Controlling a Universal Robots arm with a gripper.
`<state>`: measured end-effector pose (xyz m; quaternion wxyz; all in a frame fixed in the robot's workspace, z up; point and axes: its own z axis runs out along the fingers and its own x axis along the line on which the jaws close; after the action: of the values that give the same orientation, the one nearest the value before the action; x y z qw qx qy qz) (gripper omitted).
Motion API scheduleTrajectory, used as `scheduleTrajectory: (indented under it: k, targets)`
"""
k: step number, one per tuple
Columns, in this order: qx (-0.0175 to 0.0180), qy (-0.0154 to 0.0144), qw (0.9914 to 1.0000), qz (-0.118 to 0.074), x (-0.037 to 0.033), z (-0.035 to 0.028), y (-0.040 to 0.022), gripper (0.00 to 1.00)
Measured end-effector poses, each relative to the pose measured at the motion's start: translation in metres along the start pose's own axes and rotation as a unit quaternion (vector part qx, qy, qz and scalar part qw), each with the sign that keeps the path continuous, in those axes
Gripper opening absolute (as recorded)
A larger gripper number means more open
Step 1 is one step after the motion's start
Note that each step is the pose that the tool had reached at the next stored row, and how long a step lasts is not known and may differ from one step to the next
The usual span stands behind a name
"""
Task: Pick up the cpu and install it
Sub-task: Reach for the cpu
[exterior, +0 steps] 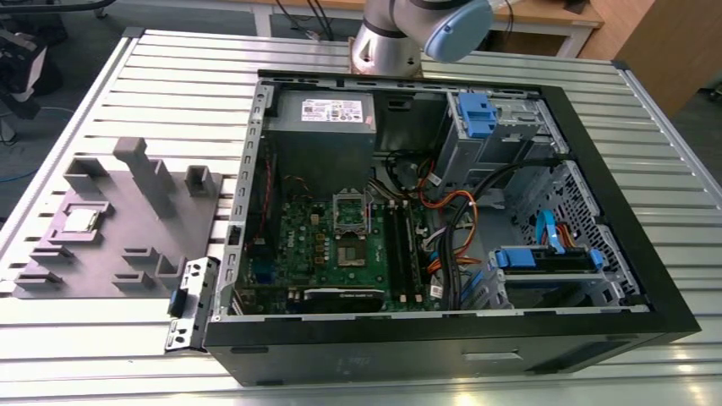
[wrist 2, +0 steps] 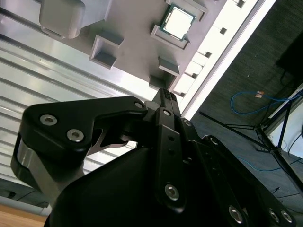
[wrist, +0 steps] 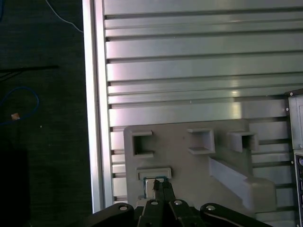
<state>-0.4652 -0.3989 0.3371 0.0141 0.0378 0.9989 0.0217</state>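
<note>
student: position of the cpu (exterior: 81, 220) in this figure?

tutor: on the exterior view's left, seated flat in a square pocket of the grey moulded tray (exterior: 147, 254), which lay on the slatted table (exterior: 169, 76). the open computer case (exterior: 631, 279) stood just beside the tray, toward the exterior view's right, with the socket frame (exterior: 352, 210) on the board inside it.

student: and the arm's pose?

tutor: the arm (exterior: 395, 38) stood beyond the case in the exterior view. in the first wrist view the gripper (wrist: 161, 187) pointed down at the tray from well above, its tips lined up over the chip's pocket but apart from it. the jaws were drawn together, or very nearly so, with nothing between them.

student: what would have made the approach go well?

tutor: as a judgement only: the jaws needed to part wider than the chip and sit square to its edges, and the descent needed to be straight and slow. the chip looked thin and light, so a level grip on two opposite edges seemed safest, since the pocket's walls left little room.
</note>
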Motion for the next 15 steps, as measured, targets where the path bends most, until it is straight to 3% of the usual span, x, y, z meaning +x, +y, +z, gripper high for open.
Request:
scheduleTrajectory:
  k: [15]
  targets:
    - [0.0, 0.0, 1.0, 0.0, 0.0084, 0.0046, -0.0009, 0.11]
